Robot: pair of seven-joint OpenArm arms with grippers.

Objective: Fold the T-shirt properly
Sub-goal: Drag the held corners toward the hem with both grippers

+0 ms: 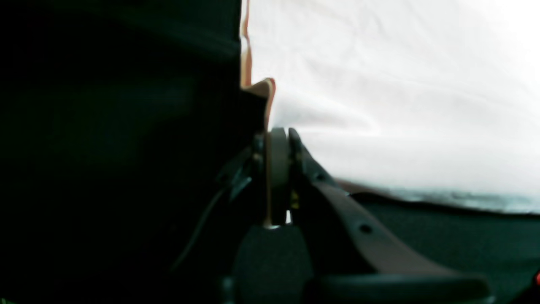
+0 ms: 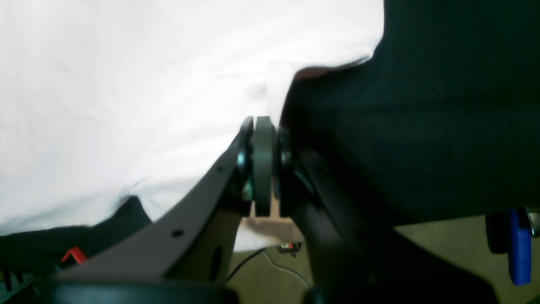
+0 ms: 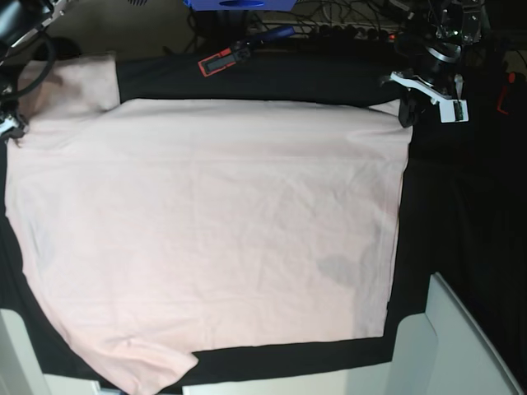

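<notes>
The pale pink T-shirt (image 3: 214,222) lies spread flat, plain side up, on the black table cloth (image 3: 461,206). At the shirt's far right corner in the base view, my left gripper (image 3: 405,115) pinches the hem. The left wrist view shows that gripper (image 1: 278,135) shut, with a strip of shirt edge (image 1: 263,90) rising from it and the shirt (image 1: 400,84) to its right. My right gripper (image 3: 10,127) is at the far left edge by the sleeve. Close up, it (image 2: 263,122) is shut on a fold of the shirt (image 2: 126,84).
A red and black tool (image 3: 222,62) lies on the cloth behind the shirt, next to a blue object (image 3: 239,4) and cables. A white panel (image 3: 469,346) stands at the near right corner. The floor (image 2: 443,240) shows below the table edge.
</notes>
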